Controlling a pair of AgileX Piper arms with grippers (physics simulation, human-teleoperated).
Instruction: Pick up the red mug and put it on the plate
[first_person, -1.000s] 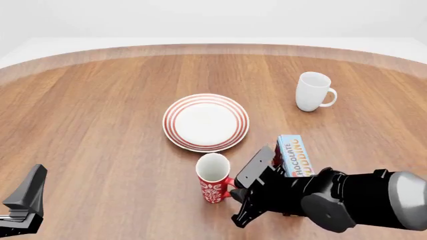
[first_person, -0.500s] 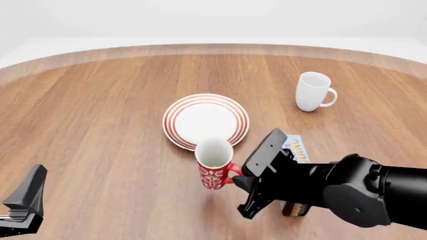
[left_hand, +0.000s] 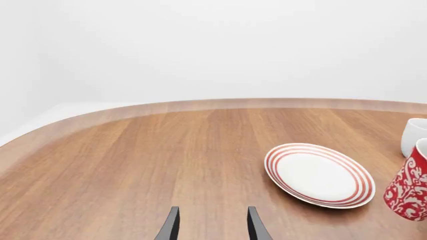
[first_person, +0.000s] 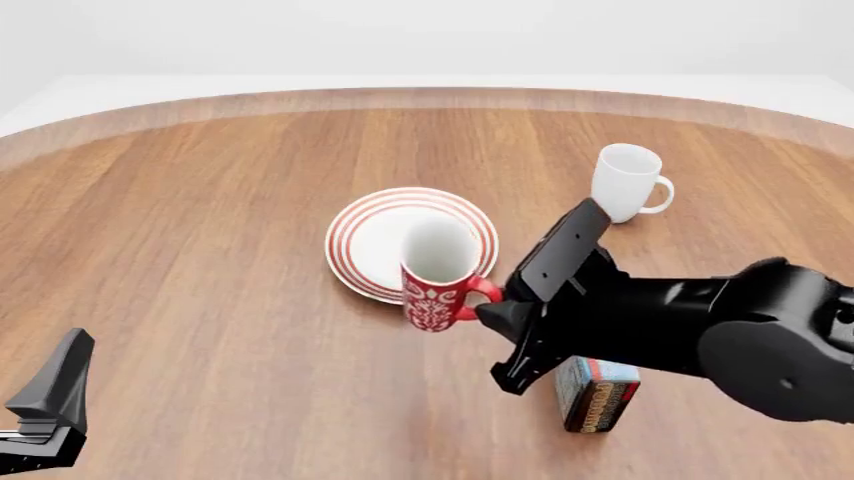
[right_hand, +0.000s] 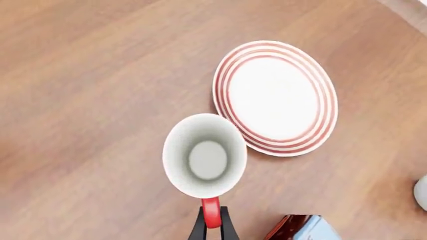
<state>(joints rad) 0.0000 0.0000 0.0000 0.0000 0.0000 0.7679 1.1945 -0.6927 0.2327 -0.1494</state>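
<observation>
My left gripper (left_hand: 212, 231) idles with fingers parted and nothing between them by the near left edge of the table (first_person: 200, 220). My right gripper (right_hand: 212, 227) pinches the red mug (first_person: 438, 278) by its handle, upright, raised over the plate's (first_person: 358, 238) near rim. Near right: pudding box (first_person: 595, 393). Far right: white mug (first_person: 625, 182)

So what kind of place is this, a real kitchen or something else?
Probably not a real kitchen: it looks like a simulated tabletop test scene. A bare wooden table sits against blank white surroundings, holding only a plate, two mugs and a pudding box, with black robot arms reaching in.
</observation>
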